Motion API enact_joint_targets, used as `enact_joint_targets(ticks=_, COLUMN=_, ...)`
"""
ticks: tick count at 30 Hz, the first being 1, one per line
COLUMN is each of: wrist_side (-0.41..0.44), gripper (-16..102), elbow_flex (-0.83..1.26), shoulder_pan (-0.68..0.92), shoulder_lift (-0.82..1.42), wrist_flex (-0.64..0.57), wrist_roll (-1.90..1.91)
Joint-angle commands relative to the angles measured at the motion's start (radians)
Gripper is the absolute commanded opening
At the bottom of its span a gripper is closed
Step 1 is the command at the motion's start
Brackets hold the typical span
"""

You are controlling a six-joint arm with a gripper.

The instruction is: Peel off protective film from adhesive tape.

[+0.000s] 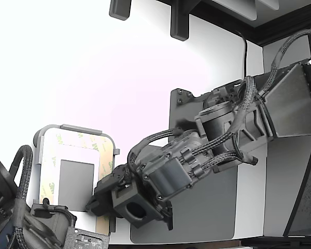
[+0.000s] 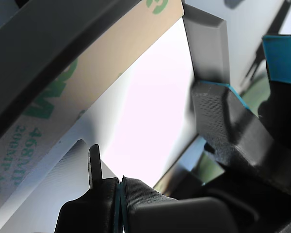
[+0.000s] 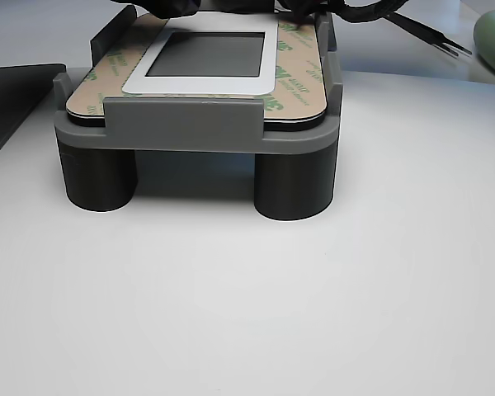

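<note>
Two things could spoil the peel, I judge. The block (image 3: 190, 124) stands on round legs (image 3: 295, 186) on the tabletop (image 3: 313, 313) with no clamp in sight, so a hard pull could drag or tip it. Farther back, the protective film (image 3: 293, 78) is thin, so a pull across its width could tear it and leave a scrap stuck on the adhesive tape beneath, which I cannot see bare here.

The tabletop is smooth, matt white. The legs are dark cylinders, and the block is grey moulded plastic with rounded corners and raised lips. The film lies flat on top of it as a tan border printed with green logos. It frames a pale surround and a dark grey rectangle (image 3: 210, 54).

At the block's far edge, the wrist view shows the fingers (image 2: 119, 191) clenched tip to tip, dark and ribbed with a teal seam between them. The film (image 2: 48, 126) runs just beside them. Whether a film edge is caught in that seam I cannot tell; if none is, they would pull away with nothing.
</note>
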Motion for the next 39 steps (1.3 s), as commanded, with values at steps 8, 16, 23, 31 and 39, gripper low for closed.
enact_joint_targets(ticks=8, wrist_side=-0.017, gripper=-11, elbow_flex=-0.129, shoulder_pan=-0.006, shoulder_lift=-0.063, wrist_flex=0.034, wrist_roll=0.009)
enact_joint_targets(ticks=16, wrist_side=-0.017, gripper=-11, elbow_flex=-0.143, shoulder_pan=0.012, shoulder_lift=-0.084, wrist_flex=0.037, wrist_roll=0.008)
enact_joint_targets(ticks=23, wrist_side=-0.018, gripper=-11, elbow_flex=-0.160, shoulder_pan=0.026, shoulder_lift=-0.106, wrist_flex=0.032, wrist_roll=0.015)
enact_joint_targets(ticks=31, wrist_side=-0.031, gripper=-11, elbow_flex=-0.147, shoulder_pan=0.026, shoulder_lift=-0.107, wrist_flex=0.009, wrist_roll=-0.002)
enact_joint_targets(ticks=39, wrist_side=-0.032, gripper=-11, elbow_flex=-0.132, shoulder_pan=0.026, shoulder_lift=-0.103, wrist_flex=-0.005, wrist_roll=0.005)
